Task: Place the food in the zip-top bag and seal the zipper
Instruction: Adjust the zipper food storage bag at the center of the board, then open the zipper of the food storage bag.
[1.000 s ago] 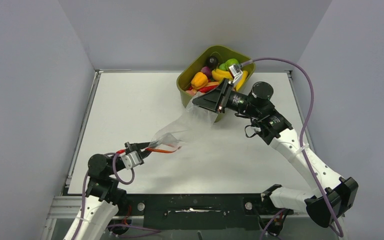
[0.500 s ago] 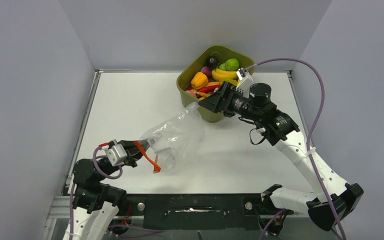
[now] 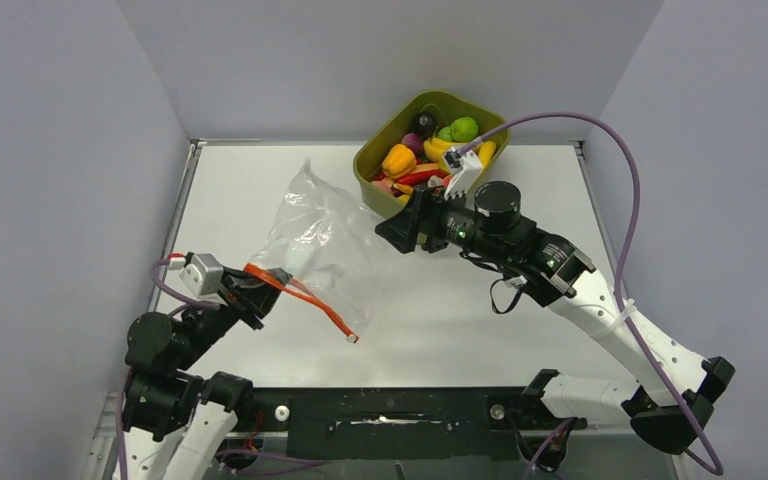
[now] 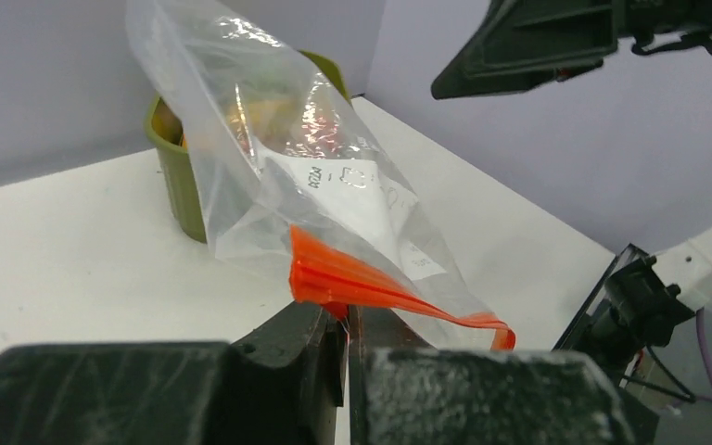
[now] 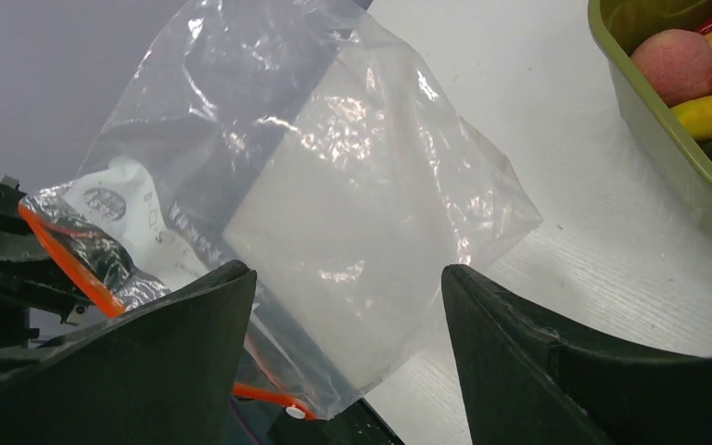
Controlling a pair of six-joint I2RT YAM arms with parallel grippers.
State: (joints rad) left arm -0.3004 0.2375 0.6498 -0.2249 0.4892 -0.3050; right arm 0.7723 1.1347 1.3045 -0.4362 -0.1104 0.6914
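My left gripper [image 3: 260,290] is shut on the orange-red zipper [image 3: 300,297] of the clear zip-top bag [image 3: 315,240] and holds the bag lifted off the table. The left wrist view shows the jaws [image 4: 346,320] pinching the zipper strip [image 4: 371,289], the bag [image 4: 278,139] hanging beyond. My right gripper [image 3: 398,228] is open and empty, hovering beside the bag's right side; the right wrist view shows its fingers [image 5: 176,362] spread in front of the bag [image 5: 334,204]. The food [image 3: 430,150], toy bananas, lime and pepper, lies in the olive-green tub [image 3: 392,197].
The tub stands at the table's back right; its rim shows in the right wrist view [image 5: 667,158] with a peach [image 5: 677,65] inside. Grey walls enclose the white table [image 3: 260,190]. A black rail [image 3: 390,410] runs along the near edge.
My left gripper has lifted and swung the bag up and back, its closed end now raised toward the far side. My right gripper has moved a little lower.
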